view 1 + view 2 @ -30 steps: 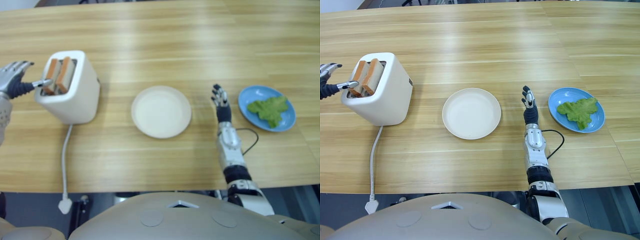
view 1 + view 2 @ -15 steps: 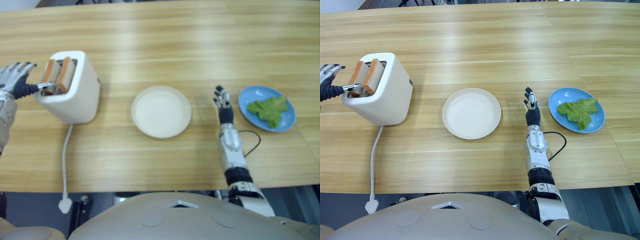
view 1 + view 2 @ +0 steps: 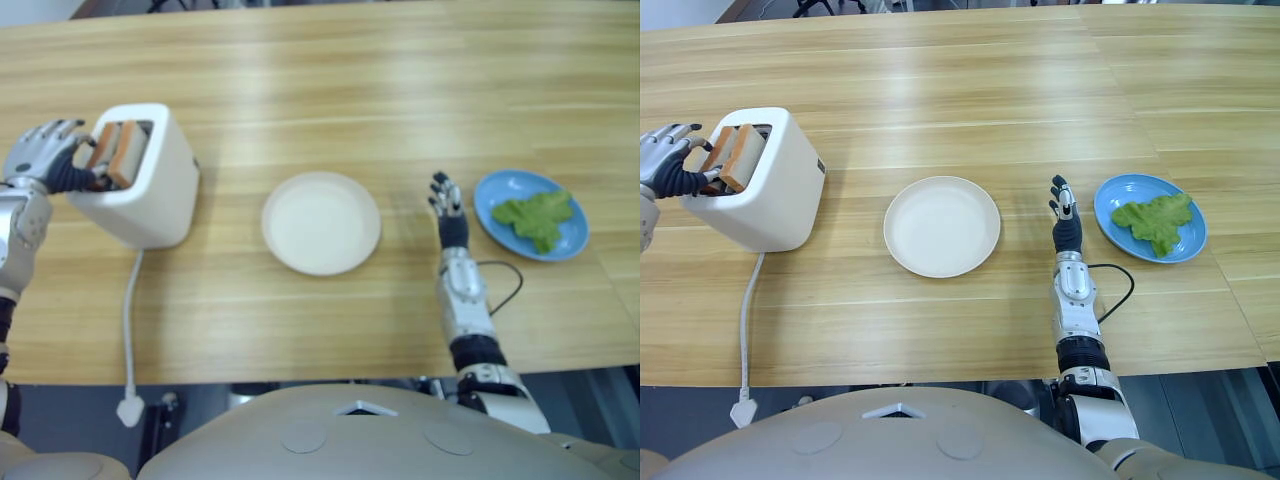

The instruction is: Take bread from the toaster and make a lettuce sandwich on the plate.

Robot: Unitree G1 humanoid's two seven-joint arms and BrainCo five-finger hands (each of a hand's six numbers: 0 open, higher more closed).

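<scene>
Two bread slices [image 3: 735,155] stand upright in the toaster [image 3: 775,195]. The outer slice [image 3: 720,158] is flanked at its end by the still-open fingers of the left hand [image 3: 668,160] and is judged not yet lifted. The plate [image 3: 942,226] lies bare well to the right of that hand, evidently kept to receive the bread. Just beyond it the right hand [image 3: 1065,215] is held above the table [image 3: 940,90], fingers extended and nothing held, with the lettuce [image 3: 1155,218] on a blue dish [image 3: 1108,205] just beside it, within reach for the later layer.

left hand [image 3: 45,160] at toaster [image 3: 152,200] (bread [image 3: 120,153] up) | right hand [image 3: 446,206] raised near plate [image 3: 320,222]
</scene>
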